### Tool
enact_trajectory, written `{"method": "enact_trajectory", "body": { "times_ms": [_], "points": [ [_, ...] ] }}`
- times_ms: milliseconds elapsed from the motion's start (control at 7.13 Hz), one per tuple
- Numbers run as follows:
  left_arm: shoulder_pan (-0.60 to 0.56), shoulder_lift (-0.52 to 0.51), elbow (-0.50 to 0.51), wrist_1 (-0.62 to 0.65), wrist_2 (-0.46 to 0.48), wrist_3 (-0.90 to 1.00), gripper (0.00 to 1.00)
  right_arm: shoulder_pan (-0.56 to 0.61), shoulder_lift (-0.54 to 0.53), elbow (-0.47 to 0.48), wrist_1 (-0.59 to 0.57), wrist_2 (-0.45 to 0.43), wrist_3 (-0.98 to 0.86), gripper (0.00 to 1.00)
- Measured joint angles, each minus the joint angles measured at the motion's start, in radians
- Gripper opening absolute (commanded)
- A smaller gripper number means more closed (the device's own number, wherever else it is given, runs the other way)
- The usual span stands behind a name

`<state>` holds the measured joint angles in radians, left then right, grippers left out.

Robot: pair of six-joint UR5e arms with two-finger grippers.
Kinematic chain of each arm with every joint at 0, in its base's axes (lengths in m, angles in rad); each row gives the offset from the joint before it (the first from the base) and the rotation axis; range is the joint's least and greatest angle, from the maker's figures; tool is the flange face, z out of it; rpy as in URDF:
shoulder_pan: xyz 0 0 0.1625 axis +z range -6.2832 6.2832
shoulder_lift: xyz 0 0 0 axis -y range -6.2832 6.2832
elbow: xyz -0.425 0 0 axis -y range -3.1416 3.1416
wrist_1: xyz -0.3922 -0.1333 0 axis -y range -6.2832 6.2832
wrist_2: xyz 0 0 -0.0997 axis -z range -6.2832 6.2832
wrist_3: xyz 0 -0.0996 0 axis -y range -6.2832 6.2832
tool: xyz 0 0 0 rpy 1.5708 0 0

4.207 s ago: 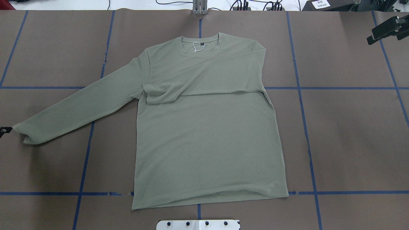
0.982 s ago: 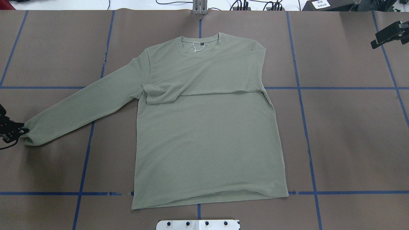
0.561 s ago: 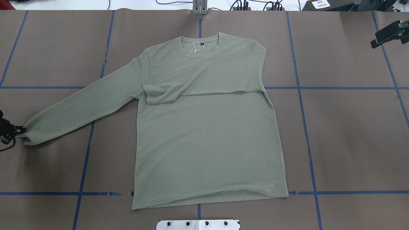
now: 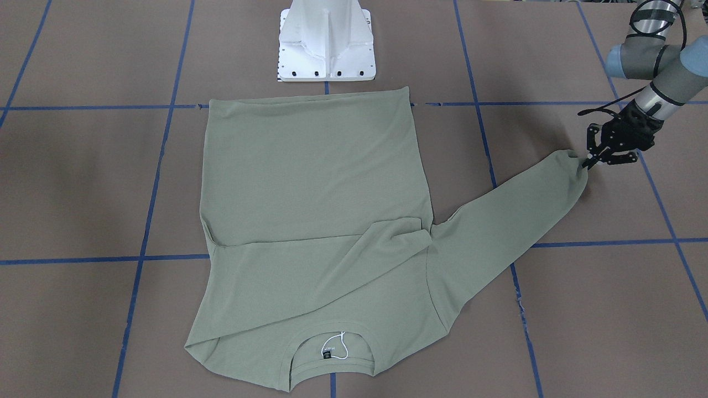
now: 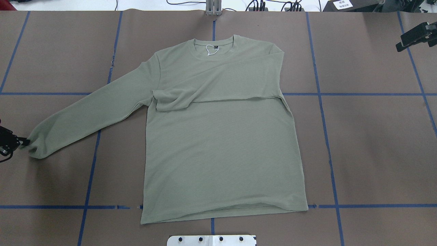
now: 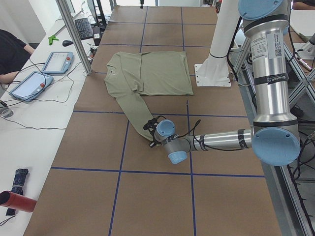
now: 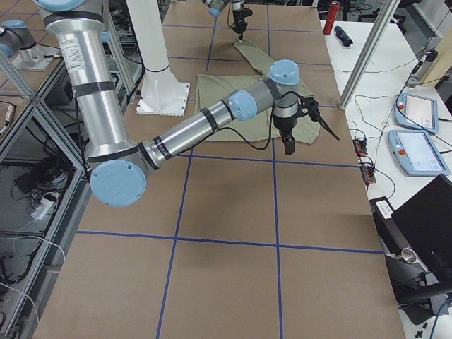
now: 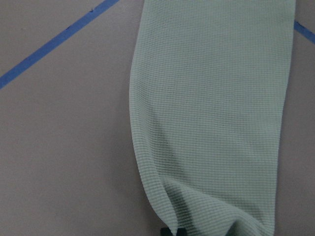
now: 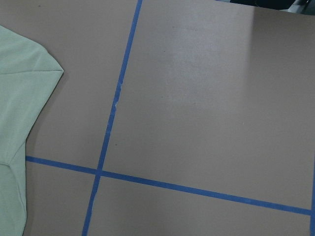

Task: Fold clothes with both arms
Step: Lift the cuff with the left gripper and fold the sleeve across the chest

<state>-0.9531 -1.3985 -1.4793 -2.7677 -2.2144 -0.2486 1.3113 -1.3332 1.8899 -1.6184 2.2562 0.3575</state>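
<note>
The clothes are one sage-green long-sleeved shirt lying flat, neck label at the far side. One sleeve is folded across the chest. The other sleeve stretches out to the overhead view's left. My left gripper is shut on that sleeve's cuff; its fingertips pinch the fabric at the left wrist view's bottom edge. My right gripper hovers off the shirt at the far right, and it is open.
Brown table paper with a blue tape grid surrounds the shirt. The white pedestal base stands at the hem side. Tablets and cables lie on the side bench, where a person's arm rests.
My left gripper came in from the left edge and took hold of the cuff. The sleeve end has since shifted slightly inward and bunched. The right gripper barely moved.
</note>
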Motion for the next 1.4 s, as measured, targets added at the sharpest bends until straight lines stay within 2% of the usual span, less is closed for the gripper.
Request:
{"method": "enact_trajectory", "body": {
  "times_ms": [140,421,701,841,1122,1402],
  "points": [
    [-0.021,-0.018,-0.042,0.082,-0.016,0.001,0.0,0.002,-0.004,0.0,-0.001,-0.001,0.0,1.0],
    [-0.087,-0.116,-0.175,0.397,-0.019,0.051,0.0,0.017,-0.024,-0.001,-0.003,-0.003,-0.034,1.0],
    [-0.132,-0.318,-0.274,0.784,0.005,0.089,0.0,0.048,-0.056,-0.006,-0.009,0.004,-0.114,1.0],
    [-0.135,-0.447,-0.293,0.968,0.044,0.091,0.0,0.069,-0.077,-0.011,-0.01,0.008,-0.159,1.0],
    [-0.121,-0.684,-0.284,1.249,0.106,0.045,0.0,0.123,-0.116,-0.034,-0.012,0.025,-0.24,1.0],
    [-0.037,-0.909,-0.169,1.339,0.145,-0.167,0.0,0.159,-0.146,-0.054,-0.012,0.033,-0.31,1.0]
  ]
}}
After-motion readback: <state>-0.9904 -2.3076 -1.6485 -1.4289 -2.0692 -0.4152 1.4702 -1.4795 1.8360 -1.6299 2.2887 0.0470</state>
